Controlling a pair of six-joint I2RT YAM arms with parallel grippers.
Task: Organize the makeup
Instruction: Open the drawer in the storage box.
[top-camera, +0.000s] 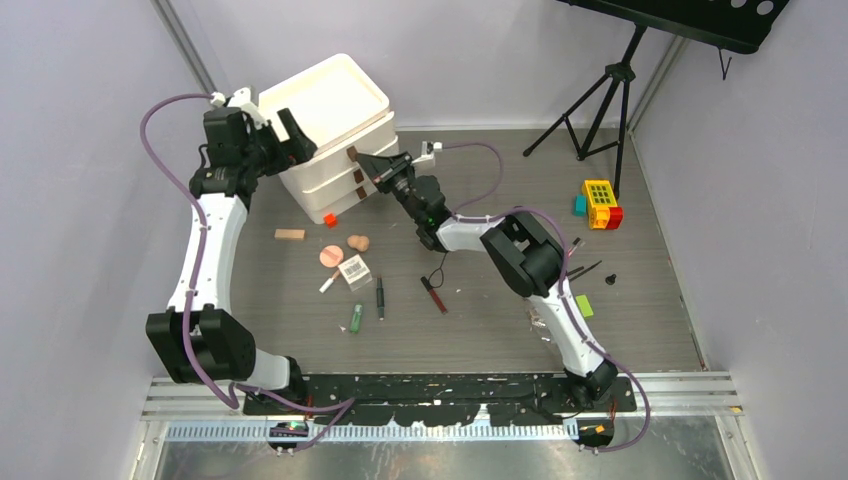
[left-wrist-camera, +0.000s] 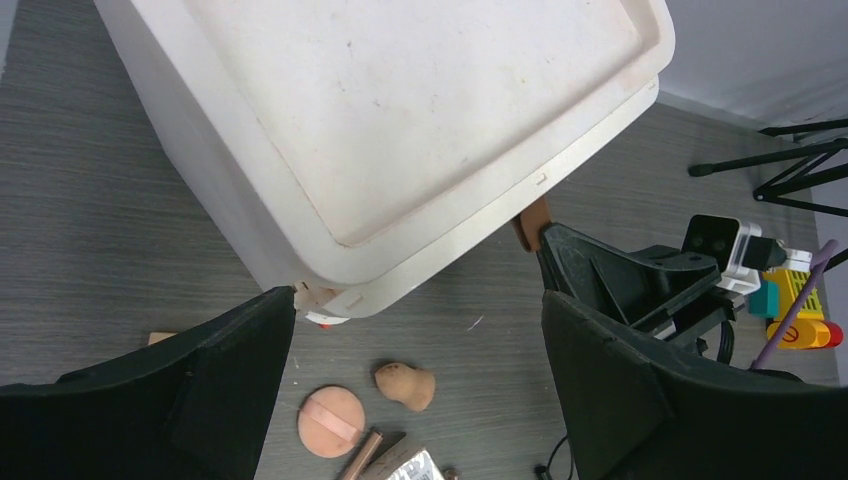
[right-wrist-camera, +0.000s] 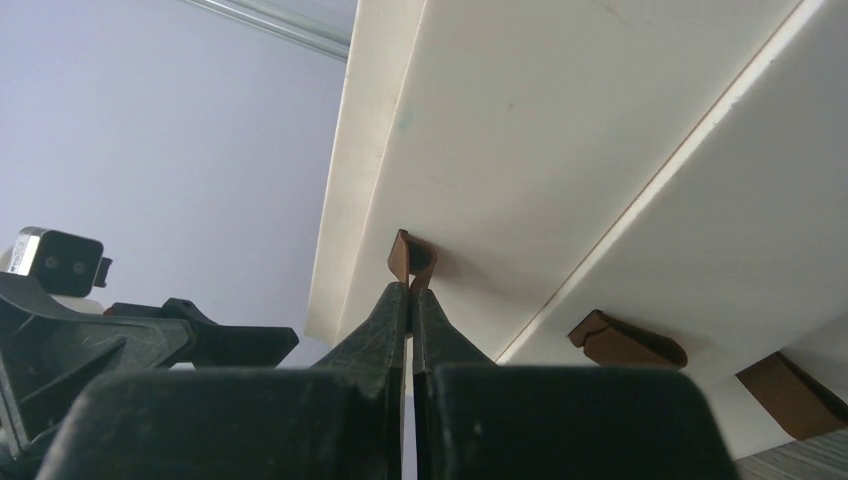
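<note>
My right gripper (right-wrist-camera: 411, 290): jaws pinched tight on the brown leather loop tab (right-wrist-camera: 412, 258) of the top drawer in the white plastic three-drawer stack (top-camera: 335, 105). My left gripper (left-wrist-camera: 418, 300): jaws wide, holding nothing, hovering over the stack's near-left corner. The makeup is loose on the grey table (top-camera: 480, 330) in front of the stack: round pink puff (top-camera: 331, 257), peach sponge (top-camera: 358, 242), clear barcoded box (top-camera: 355, 270), thin black pencil (top-camera: 380, 297), thin red pencil (top-camera: 434, 295), small green tube (top-camera: 356, 318).
</note>
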